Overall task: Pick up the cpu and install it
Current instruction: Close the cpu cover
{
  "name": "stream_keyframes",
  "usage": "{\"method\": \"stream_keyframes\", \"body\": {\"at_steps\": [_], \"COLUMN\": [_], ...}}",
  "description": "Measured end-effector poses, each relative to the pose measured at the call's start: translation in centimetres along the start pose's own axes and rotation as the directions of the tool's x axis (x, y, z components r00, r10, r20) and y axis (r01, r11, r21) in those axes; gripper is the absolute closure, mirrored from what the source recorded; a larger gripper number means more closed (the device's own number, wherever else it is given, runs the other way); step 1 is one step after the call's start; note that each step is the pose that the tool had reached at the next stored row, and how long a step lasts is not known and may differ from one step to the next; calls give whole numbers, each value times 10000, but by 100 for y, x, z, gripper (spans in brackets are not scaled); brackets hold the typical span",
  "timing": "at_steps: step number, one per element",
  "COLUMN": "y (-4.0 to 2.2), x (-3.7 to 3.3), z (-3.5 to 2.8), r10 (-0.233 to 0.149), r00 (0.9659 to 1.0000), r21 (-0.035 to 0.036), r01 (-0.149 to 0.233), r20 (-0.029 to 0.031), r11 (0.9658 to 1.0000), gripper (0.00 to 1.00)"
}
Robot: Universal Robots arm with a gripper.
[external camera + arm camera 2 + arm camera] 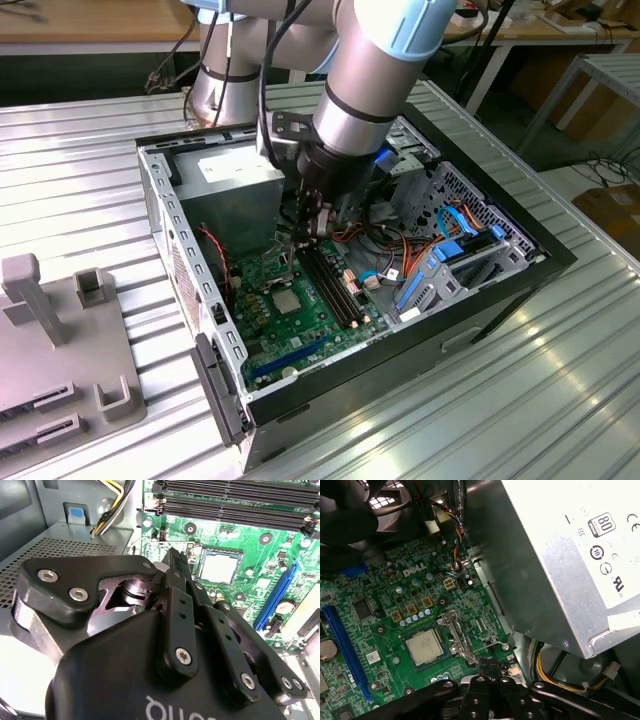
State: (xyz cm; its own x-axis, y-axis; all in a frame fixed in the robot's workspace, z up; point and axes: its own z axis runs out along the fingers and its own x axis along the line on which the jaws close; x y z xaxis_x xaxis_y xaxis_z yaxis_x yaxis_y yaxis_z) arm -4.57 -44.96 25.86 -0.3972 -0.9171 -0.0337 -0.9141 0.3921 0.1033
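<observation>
cpu seated flat in motherboard socket; hand just beside it by the latch lever, fingers together, holding nothing

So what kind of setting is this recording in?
Most likely a robotics lab or workshop bench. An open computer case lies on a ribbed metal table, its green motherboard exposed with the cpu seated in it, and wooden desks with trailing cables stand behind.

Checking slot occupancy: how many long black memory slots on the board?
4, side by side on the motherboard beside the cpu: slots run along the exterior view's right of it. All look empty; arm hides their far ends.
</observation>
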Motion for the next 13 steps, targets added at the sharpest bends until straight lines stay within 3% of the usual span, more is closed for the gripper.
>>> {"method": "stream_keyframes", "body": {"at_steps": [13], "y": [-22], "x": [91], "z": [-5], "r10": [-618], "r00": [9981], "r21": [-4], "r01": [618], "r20": [-62], "r11": [9981], "gripper": [89]}}
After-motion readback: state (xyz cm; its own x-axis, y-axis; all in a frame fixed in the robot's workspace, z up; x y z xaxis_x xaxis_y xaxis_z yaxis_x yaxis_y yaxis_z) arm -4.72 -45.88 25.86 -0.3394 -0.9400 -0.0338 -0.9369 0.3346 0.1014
